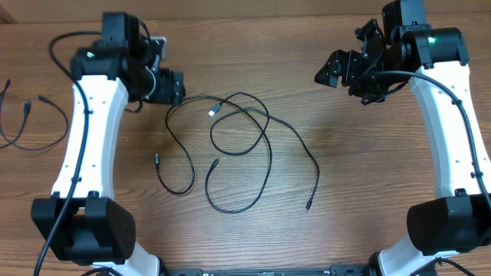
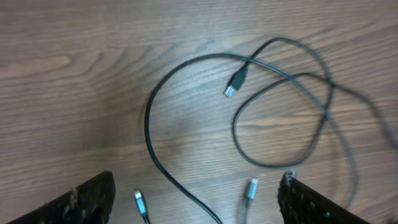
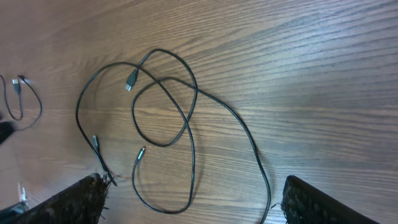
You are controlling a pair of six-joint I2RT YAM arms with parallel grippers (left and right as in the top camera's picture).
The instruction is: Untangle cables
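Thin black cables (image 1: 242, 149) lie as crossed loose strands on the middle of the wooden table, with small plugs at their ends. They also show in the left wrist view (image 2: 249, 118) and the right wrist view (image 3: 174, 118). A silver plug (image 1: 214, 112) lies inside the upper loop. My left gripper (image 1: 170, 87) is open and empty, raised above the table at the tangle's upper left. My right gripper (image 1: 337, 70) is open and empty, raised at the upper right, apart from the cables.
Another thin black cable (image 1: 34, 123) lies in a loop at the table's left edge, behind the left arm (image 1: 92, 138). The right arm (image 1: 453, 130) stands along the right side.
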